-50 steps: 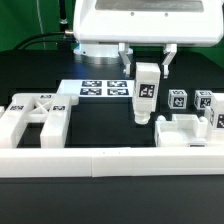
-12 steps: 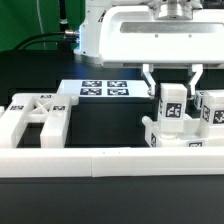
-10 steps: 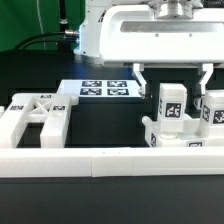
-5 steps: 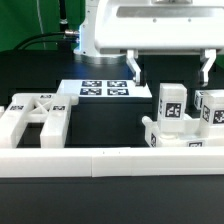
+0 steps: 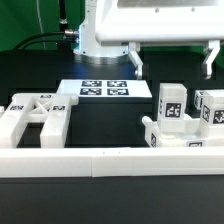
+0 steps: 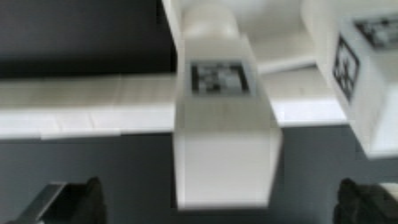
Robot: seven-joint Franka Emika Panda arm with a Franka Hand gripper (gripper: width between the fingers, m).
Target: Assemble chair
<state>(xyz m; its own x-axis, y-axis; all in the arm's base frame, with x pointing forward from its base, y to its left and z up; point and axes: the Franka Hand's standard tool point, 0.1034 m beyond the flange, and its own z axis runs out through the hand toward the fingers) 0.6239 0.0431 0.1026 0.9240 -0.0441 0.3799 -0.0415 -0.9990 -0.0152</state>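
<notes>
Gripper: the gripper hangs above the leg, spread wide and holding nothing; its fingers are clear of the leg's sides.
Leg: stands on end, tag facing the exterior camera, its foot against the panel. It is probably set there for joining; I cannot tell whether it is seated.
Blocks: more tagged blocks sit just beside the leg, toward the exterior view's right, handy for later steps.
Frame: a large frame lies well apart from the leg, toward the exterior view's left.
Marker board: the marker board lies behind the leg, flat on the bench.
Rail: a long rail runs in front of the leg, likely a stop for squaring parts.
</notes>
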